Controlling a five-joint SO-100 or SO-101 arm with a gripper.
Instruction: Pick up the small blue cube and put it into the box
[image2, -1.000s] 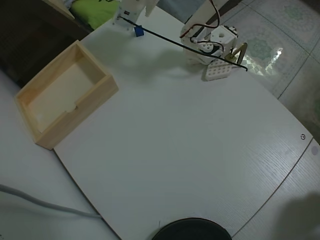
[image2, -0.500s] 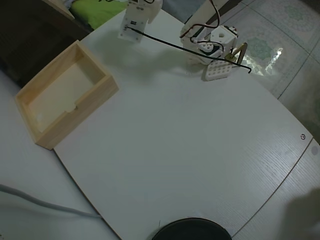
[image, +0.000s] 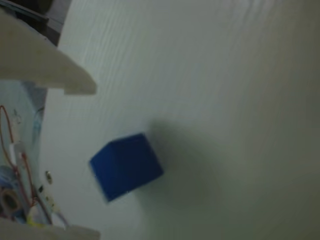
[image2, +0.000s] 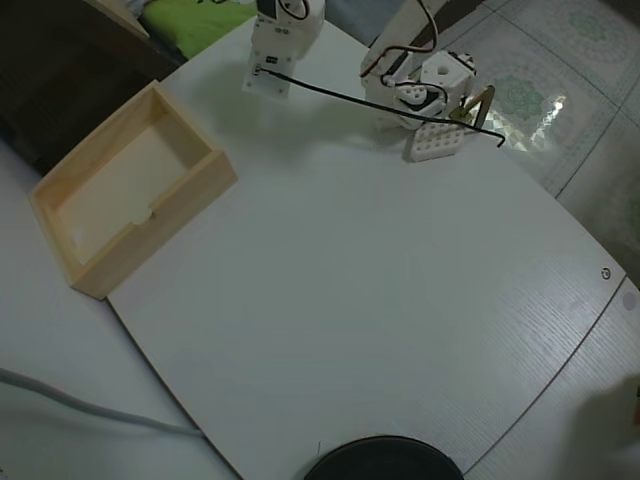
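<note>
My pincer is hanging spread around the small blue cube, which is sitting on the white worktop.

Wide open bench across the middle and the near side in the overhead view, nothing standing on it there but a round black object at the near edge. The box sits by the left edge, top open, thick walls all round, interior bare. Far edge is crowded: the arm's base and a white perforated block cluster together, and a black cable stretches across above the surface between base and wrist. In the wrist view the small blue cube has clear bench on its right, with the jaws' pale finger to the upper left.
</note>
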